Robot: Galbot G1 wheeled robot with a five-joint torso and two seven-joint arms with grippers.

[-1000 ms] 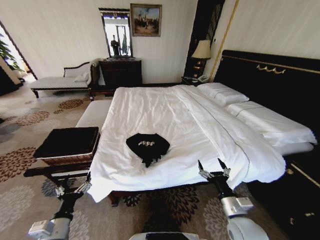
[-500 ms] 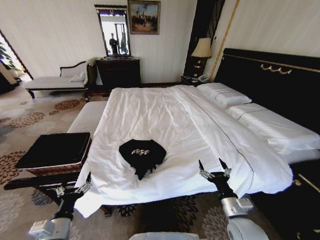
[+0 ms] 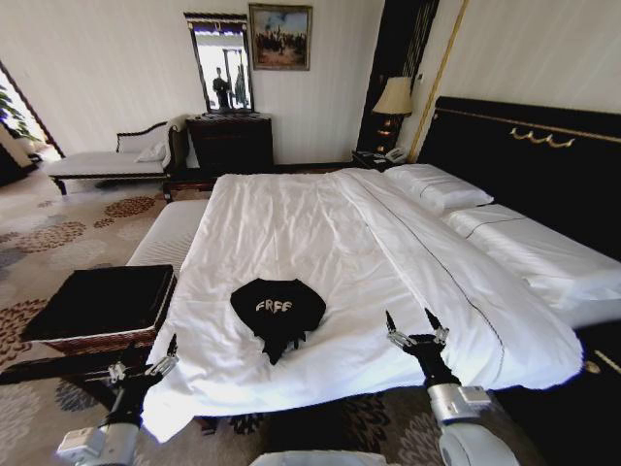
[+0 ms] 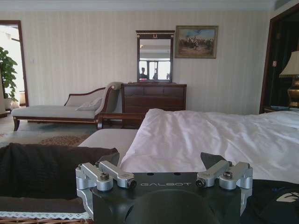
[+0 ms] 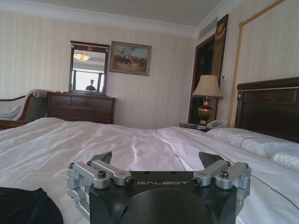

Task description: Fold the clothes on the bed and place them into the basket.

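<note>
The black T-shirt [image 3: 277, 312] with white lettering lay bunched on the white duvet of the bed [image 3: 330, 233], near the side edge closest to the robot and slightly toward the robot's left of the bed's middle. It was not spread flat; the fabric was gathered into a rounded heap with a loose end trailing toward the near side edge. The basket [image 3: 99, 309], brown wicker with a black fabric top, stood on a dark-framed bench [image 3: 53, 364] to the robot's left of the bed, just beside the hanging duvet corner. The left gripper [image 3: 148, 361] was held low at that corner, between the basket and the bed edge, fingers apart and holding nothing; in the left wrist view the same gripper [image 4: 164, 163] showed both fingers spread, with the basket's black top [image 4: 42, 168] to one side and part of the T-shirt [image 4: 275, 200] to the other. The right gripper [image 3: 415, 326] hovered over the near side edge of the bed, to the robot's right of the T-shirt and well apart from it, fingers spread and empty. The right wrist view confirmed that gripper [image 5: 159, 163] open above the duvet, with an edge of the T-shirt [image 5: 28, 205] at the frame's corner.
</note>
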